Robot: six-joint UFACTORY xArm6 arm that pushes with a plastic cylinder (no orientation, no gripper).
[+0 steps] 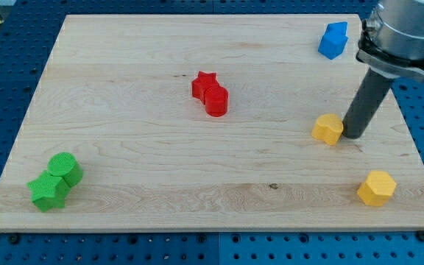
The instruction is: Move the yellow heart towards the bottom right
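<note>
while my tip [353,135] rests on the counter [138,162], the yellow heart [328,129] touches its left; no fingers show

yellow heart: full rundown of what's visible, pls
The yellow heart is a small, matte yellow block, solid-looking, lying flat on the wooden board at the view's right, about mid-height. Its lobes can be made out from this angle. My tip stands right beside it on the view's right, touching or nearly so. No other block touches it; a yellow hexagon lies apart, toward the view's bottom right.
</note>
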